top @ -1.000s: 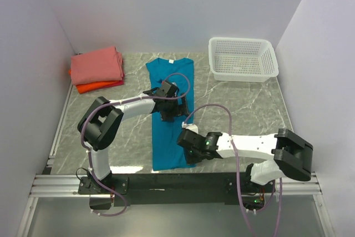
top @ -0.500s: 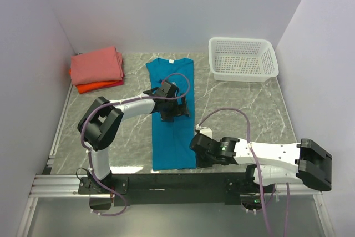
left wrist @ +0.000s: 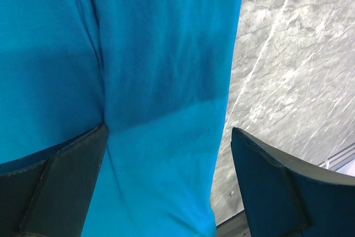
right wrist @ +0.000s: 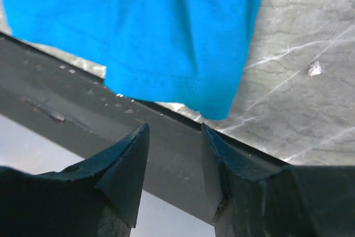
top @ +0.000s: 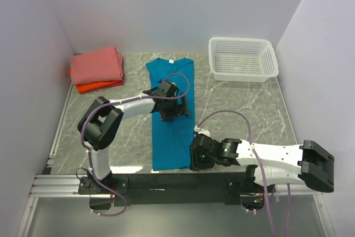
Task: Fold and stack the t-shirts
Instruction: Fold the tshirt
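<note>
1. Teal shirt [top: 171,81]: lies flat on the table [top: 244,109] as a long narrow strip at mid-table. The collar is toward the far wall and the hem is at the near edge.
2. Left gripper [left wrist: 166,192]: sits over the middle of the shirt with its jaws spread wide and nothing held. One finger [left wrist: 61,181] is over the cloth and the other is past the shirt's right edge, above bare table. I cannot tell whether it touches the cloth.
3. Right gripper [right wrist: 175,170]: low at the shirt's near right hem corner, jaws parted and empty, with the corner just ahead of the fingertips.
4. Pink shirt [top: 97,65]: folded, and lies on top of the stack in the far left corner.
5. Orange shirt [top: 89,87]: folded, and lies under the pink one with its near edge showing.
6. Basket [top: 242,76]: white mesh, in the far right corner, well apart from the shirts.
</note>
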Controlling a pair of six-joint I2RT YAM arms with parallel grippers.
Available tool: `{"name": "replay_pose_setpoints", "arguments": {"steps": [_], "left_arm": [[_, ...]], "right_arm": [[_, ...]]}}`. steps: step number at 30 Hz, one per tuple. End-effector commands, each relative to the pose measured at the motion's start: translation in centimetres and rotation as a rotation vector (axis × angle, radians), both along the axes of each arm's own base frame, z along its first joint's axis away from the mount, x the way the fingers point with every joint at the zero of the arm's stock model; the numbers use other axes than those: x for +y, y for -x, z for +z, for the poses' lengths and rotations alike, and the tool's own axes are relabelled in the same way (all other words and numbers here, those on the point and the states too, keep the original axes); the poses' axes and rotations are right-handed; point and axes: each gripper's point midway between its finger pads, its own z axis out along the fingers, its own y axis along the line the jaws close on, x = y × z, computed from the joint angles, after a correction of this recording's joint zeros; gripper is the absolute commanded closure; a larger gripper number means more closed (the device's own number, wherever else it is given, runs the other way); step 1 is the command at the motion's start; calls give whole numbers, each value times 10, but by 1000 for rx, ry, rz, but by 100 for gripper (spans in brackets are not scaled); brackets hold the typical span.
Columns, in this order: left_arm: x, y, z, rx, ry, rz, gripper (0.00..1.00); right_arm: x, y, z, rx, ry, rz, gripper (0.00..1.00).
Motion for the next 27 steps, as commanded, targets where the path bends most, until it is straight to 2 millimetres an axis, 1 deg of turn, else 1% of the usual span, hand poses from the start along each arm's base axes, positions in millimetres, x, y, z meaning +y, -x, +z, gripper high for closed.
{"name": "replay_pose_setpoints", "arguments": {"steps": [1, 3, 4, 5, 6, 8, 9, 10, 12, 13, 14, 15, 16, 17, 18, 19, 20, 21, 22, 23, 25, 26, 27], "left_arm": [[-11, -4, 40, -64, 57, -40, 1], [-8, 2, 52, -87, 40, -41, 1], [-7, 6, 68, -118, 49, -42, 1], [-3, 10, 73, -125, 38, -38, 1], [6, 19, 80, -141, 17, -19, 1], [20, 31, 82, -134, 0, 11, 1], [34, 45, 79, -116, -5, 42, 1], [47, 53, 72, -97, -38, 73, 0], [63, 74, 63, -61, -57, 94, 1], [79, 96, 53, -16, -72, 116, 1], [91, 103, 46, -11, -102, 142, 1], [102, 122, 37, 17, -106, 161, 0], [110, 134, 30, 41, -120, 169, 1], [114, 145, 25, 61, -123, 168, 0], [123, 160, 14, 95, -120, 188, 1], [124, 168, 10, 109, -109, 187, 1], [118, 179, 9, 133, -72, 159, 1], [118, 190, 4, 155, -46, 161, 1], [115, 196, 3, 168, -23, 147, 1], [111, 204, 3, 182, -1, 126, 3], [109, 215, 1, 212, 29, 121, 8], [110, 220, -3, 223, 18, 117, 11], [117, 223, -9, 232, -10, 130, 12]], "right_arm": [[9, -5, 23, -51, -71, 22, 50], [3, -14, 32, -104, -63, -9, 48], [-2, -16, 36, -115, -53, -22, 47], [-4, -20, 38, -125, -53, -44, 46], [-9, -24, 42, -144, -66, -74, 44], [-11, -31, 44, -150, -97, -118, 43], [-14, -30, 41, -138, -117, -121, 43], [-10, -33, 43, -137, -155, -130, 43], [-11, -40, 43, -132, -189, -149, 45], [-10, -38, 39, -109, -207, -141, 46], [-10, -40, 37, -105, -211, -142, 46], [-13, -41, 31, -96, -198, -143, 48], [-10, -40, 31, -83, -210, -130, 49], [-10, -40, 28, -73, -204, -128, 50], [-8, -40, 24, -65, -196, -119, 51], [-7, -39, 22, -57, -192, -112, 52], [-5, -36, 20, -38, -199, -100, 52], [-5, -33, 14, -18, -189, -94, 53], [-2, -32, 13, -10, -199, -90, 54], [-2, -30, 9, 8, -190, -90, 55], [-3, -29, 5, 21, -183, -96, 56], [-5, -28, 3, 25, -178, -101, 57], [-7, -28, 1, 25, -171, -106, 57]]}}
